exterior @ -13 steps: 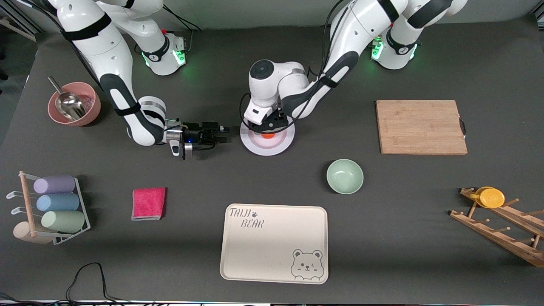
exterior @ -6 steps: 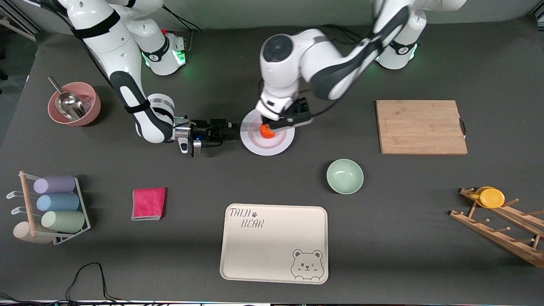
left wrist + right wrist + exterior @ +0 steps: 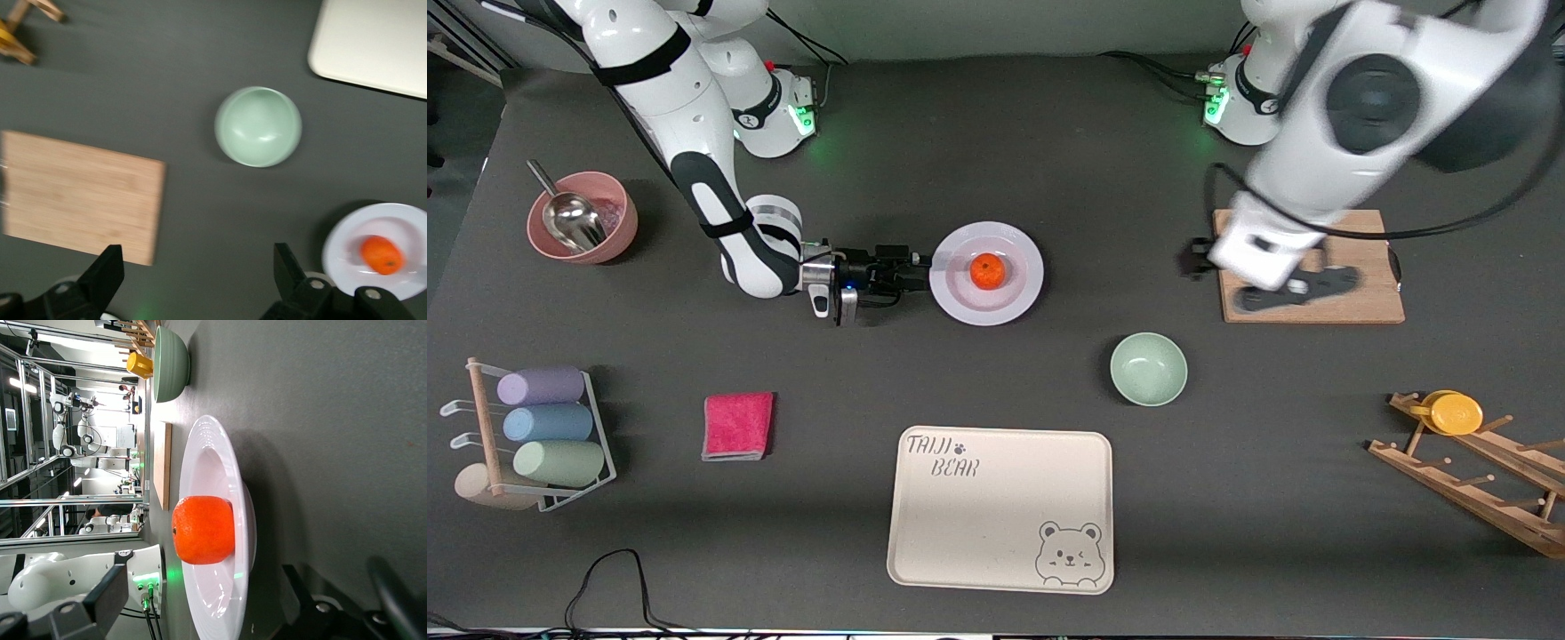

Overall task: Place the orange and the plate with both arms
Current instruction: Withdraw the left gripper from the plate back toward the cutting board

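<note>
glossy round plate holds dimpled orange; both grippers gape.

The orange sits in the middle of the plate on the surface. My right gripper lies low at the plate's rim on the right arm's side, its jaws spread around the edge. My left gripper hangs over the wooden cutting board, jaws apart and empty.
</note>
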Controlling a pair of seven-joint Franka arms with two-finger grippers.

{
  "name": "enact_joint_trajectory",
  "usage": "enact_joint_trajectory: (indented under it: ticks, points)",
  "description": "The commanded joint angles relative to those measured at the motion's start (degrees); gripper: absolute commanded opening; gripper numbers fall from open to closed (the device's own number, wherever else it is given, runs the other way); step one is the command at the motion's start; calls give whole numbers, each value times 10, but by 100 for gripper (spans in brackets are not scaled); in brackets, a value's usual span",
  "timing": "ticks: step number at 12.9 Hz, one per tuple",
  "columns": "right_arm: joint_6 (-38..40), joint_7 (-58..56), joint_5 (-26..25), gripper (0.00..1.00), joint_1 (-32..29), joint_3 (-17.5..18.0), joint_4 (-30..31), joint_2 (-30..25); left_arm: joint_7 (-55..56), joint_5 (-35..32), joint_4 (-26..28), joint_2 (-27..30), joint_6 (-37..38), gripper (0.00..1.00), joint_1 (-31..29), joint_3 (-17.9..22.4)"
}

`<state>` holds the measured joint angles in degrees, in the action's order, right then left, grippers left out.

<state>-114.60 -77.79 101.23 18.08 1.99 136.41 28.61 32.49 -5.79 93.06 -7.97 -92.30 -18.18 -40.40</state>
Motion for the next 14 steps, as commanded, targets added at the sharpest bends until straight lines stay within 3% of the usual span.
enact_joint_trajectory:
  ticks: [1,5,9,10,11,14]
  points:
    - [2,-41,37,99,15,2,-4,21,-114,12,8,22,17,100,-89,-8]
    - [2,-42,58,93,30,3,-4,22,-190,13,-3,25,17,100,-154,-6]
    - [0,-60,76,88,43,3,-13,28,-225,16,-31,24,11,100,-152,21]
    - [-1,-68,77,88,44,2,-17,33,-251,32,-36,31,9,100,-126,59]
    - [-2,-78,76,87,44,2,-20,37,-263,40,-34,39,7,100,-69,126]
    - [-4,-117,75,68,44,2,-26,43,-304,44,-29,58,4,100,69,275]
